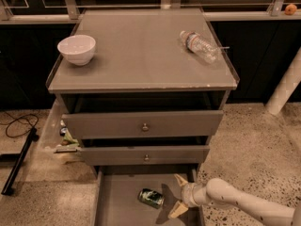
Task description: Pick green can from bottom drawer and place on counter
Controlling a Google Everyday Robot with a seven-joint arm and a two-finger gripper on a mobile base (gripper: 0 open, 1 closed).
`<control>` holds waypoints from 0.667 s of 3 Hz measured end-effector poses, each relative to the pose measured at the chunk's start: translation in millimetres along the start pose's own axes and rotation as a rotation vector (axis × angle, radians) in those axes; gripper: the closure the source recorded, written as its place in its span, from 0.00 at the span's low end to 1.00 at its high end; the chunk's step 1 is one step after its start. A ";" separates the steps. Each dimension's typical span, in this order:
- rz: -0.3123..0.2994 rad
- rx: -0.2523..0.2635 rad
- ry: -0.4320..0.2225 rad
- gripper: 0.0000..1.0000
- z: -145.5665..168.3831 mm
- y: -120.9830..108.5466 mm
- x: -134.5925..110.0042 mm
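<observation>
Bottom drawer (117, 199), near end out of view (gripper (178, 195) inside it)

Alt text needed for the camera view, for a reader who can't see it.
The open gripper reaches into the pulled-out bottom drawer, beside the green can lying on its side on the drawer floor. On the counter above are a white bowl at picture left and a clear water bottle lying at picture right.
</observation>
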State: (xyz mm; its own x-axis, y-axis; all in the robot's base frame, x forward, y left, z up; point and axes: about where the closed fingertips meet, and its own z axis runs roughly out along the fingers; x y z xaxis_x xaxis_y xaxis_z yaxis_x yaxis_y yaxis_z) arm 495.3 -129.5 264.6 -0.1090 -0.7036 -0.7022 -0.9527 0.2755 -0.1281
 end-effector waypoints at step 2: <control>-0.090 0.003 0.071 0.00 63.7 -6.0 9.3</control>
State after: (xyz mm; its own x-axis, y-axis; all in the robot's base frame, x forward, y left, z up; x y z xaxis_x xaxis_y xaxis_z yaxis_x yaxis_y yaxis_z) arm 518.1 -96.0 214.2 -0.0431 -0.7701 -0.6365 -0.9588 0.2110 -0.1903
